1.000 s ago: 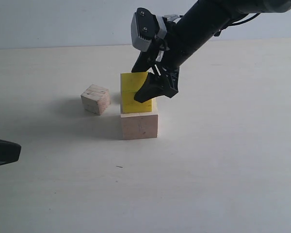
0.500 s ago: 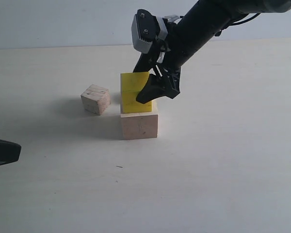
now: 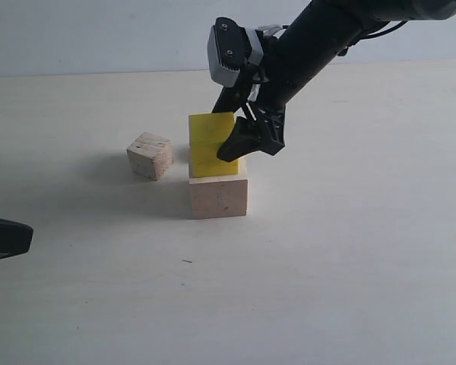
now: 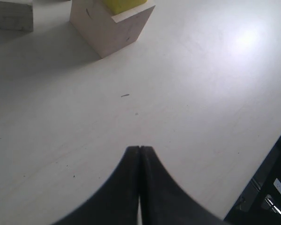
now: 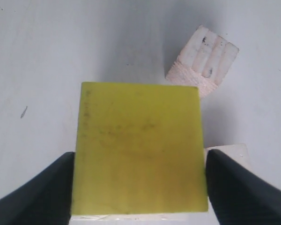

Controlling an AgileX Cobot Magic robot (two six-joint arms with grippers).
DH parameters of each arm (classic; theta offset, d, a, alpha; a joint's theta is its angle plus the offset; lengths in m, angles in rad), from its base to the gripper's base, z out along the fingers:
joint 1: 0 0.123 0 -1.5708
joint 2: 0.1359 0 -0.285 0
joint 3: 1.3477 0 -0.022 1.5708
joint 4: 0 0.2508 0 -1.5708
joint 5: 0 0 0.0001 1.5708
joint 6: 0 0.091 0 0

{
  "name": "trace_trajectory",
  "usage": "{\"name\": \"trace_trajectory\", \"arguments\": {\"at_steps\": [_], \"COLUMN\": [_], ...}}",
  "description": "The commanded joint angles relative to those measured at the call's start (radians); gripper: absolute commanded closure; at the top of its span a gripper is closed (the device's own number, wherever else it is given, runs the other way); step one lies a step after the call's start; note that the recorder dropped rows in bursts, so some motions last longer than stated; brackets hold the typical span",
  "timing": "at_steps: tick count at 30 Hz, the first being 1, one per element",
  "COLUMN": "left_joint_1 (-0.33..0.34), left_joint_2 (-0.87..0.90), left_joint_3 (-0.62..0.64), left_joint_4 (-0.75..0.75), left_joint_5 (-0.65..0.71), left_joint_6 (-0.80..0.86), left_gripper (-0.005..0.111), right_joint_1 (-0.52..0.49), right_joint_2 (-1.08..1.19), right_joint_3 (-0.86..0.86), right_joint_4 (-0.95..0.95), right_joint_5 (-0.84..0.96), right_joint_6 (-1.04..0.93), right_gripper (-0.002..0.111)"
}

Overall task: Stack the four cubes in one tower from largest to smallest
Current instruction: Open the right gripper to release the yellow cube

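Note:
The yellow cube rests on the pale largest cube, slightly toward its left side. My right gripper is open, a finger on each side of the yellow cube, with a sliver of gap at one side. One small raw-wood cube lies on the table left of the stack. A fourth cube is out of view. My left gripper is shut on nothing, low at the far left.
The pale tabletop stretches wide around the stack. A dark table edge shows in the left wrist view. A small dark speck lies in front of the stack.
The right gripper has shifted slightly down and to the right while the yellow cube stays put on the pale cube. The left gripper has not moved.

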Motion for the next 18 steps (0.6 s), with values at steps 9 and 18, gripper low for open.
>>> {"name": "trace_trajectory", "arguments": {"at_steps": [9, 18], "left_joint_1": [-0.006, -0.006], "left_joint_2": [0.002, 0.002], "left_joint_3": [-0.006, -0.006], "left_joint_4": [-0.007, -0.007], "left_joint_5": [0.003, 0.003], "left_joint_6": [0.002, 0.002], "left_gripper": [0.107, 0.107], "right_joint_1": [-0.001, -0.001], "right_joint_2": [-0.012, -0.074], "right_joint_3": [0.003, 0.003], "right_joint_4": [0.0, 0.007], "right_joint_5": [-0.007, -0.003], "right_joint_6": [0.002, 0.037], "right_gripper": [0.038, 0.038]}}
